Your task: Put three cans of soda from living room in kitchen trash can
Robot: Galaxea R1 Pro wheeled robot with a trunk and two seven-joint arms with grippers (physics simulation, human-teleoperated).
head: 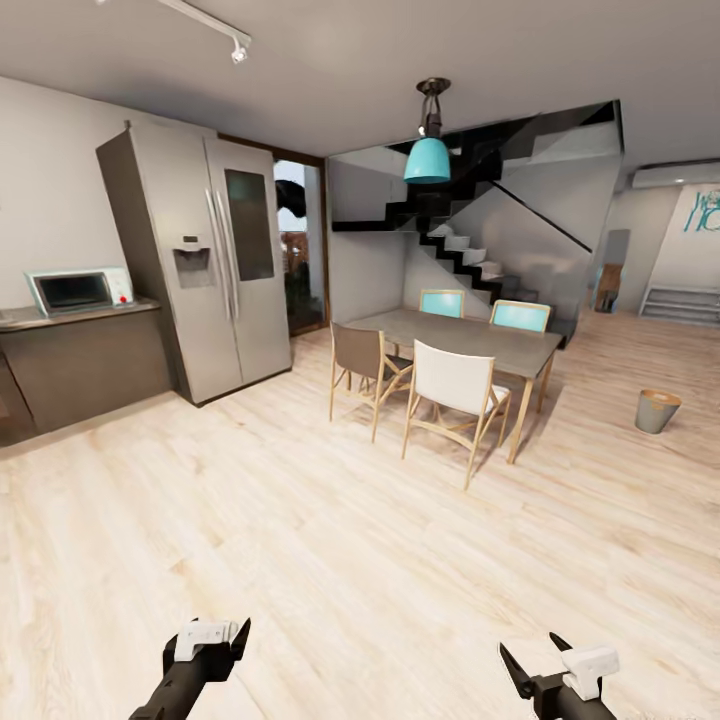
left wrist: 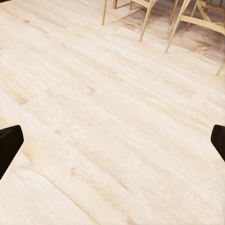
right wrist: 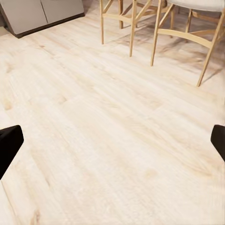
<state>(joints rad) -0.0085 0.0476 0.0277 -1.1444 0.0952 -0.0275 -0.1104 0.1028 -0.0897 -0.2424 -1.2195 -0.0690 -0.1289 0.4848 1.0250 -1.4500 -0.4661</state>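
The tash can (head: 657, 410), a small round bin tapering downward, stands on the wood floor at the right, past the dining table. It is far ahead of both arms. My left gripper (head: 207, 645) hangs low over the floor at the near left, open and empty; its dark fingertips (left wrist: 9, 145) sit wide apart over bare planks. At the near right, my right gripper (head: 535, 655) is open too, with nothing between its fingertips (right wrist: 9, 143). The cans of soda are out of view. The kitchen fridge (head: 215, 265) and microwave (head: 75, 290) are at the left.
A dining table (head: 470, 335) with several chairs (head: 455, 395) stands mid-room, its chair legs (right wrist: 157, 33) ahead of the grippers. Dark cabinets (head: 85, 370) line the left wall. A teal lamp (head: 428, 160) hangs above, and black stairs (head: 460, 250) rise behind.
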